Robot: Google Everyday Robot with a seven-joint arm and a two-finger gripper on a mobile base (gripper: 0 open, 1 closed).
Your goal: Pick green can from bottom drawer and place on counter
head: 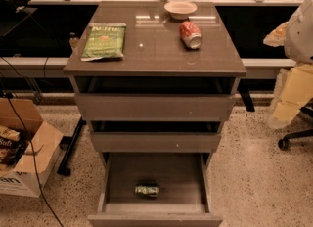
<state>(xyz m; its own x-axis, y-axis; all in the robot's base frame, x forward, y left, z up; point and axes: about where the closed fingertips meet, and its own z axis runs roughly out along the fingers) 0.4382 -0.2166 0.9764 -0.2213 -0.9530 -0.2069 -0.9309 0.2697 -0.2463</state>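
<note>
The green can [147,190] lies on its side in the open bottom drawer [155,217], near the drawer's front, about the middle. The counter [156,50] is the glossy grey-brown top of the cabinet above it. My gripper [279,34] is at the right edge of the view, beside and right of the counter, far above the drawer and well away from the can. It holds nothing that I can see.
On the counter lie a flat green snack bag [104,41] at the left, a red soda can [190,34] on its side at the right, and a white bowl [180,9] at the back. The two upper drawers are slightly pulled out. A cardboard box [24,147] stands on the floor at the left, and a chair base [293,140] at the right.
</note>
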